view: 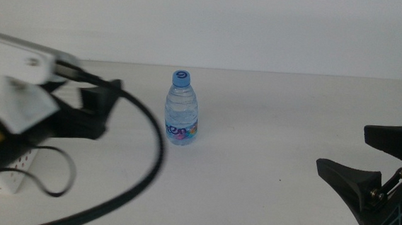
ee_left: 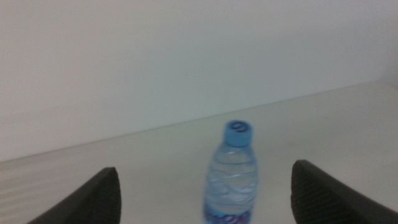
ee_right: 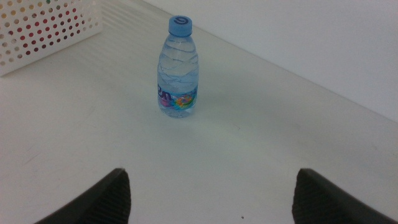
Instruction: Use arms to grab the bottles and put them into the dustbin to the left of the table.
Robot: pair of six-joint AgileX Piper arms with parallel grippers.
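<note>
The little water bottle [view: 182, 108] with the blue cap stands up straight near the middle of the table [view: 270, 131], and the left gripper [ee_left: 205, 193] is near it with its 2 jaws wide apart and nothing in them. To grab it well, I think the left gripper should slide in level until the bottle's body sits between the jaws, then squeeze gently so it does not tip. The right gripper [view: 367, 167] waits open and empty at the table's right side, and the dustbin [ee_right: 43, 28] sits off to the left.
</note>
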